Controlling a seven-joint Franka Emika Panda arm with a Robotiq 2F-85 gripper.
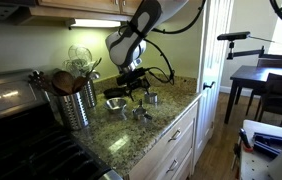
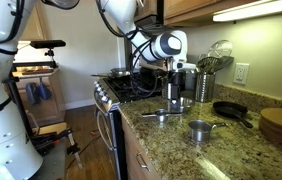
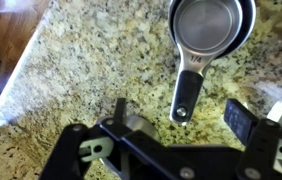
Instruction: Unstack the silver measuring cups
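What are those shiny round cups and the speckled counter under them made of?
The shiny round measuring cups look like polished steel: grey bowls with bright glints. The handle looks dark at its lower end, perhaps a rubbery grip. The speckled tan countertop looks like polished granite, with black and white flecks, though it could be an imitation.

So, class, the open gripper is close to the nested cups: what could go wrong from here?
1. The silver measuring cups sit nested in the wrist view; pinching their handle with the open gripper might lift both together.
2. A loose cup stands nearby in an exterior view; a sweep could knock it.
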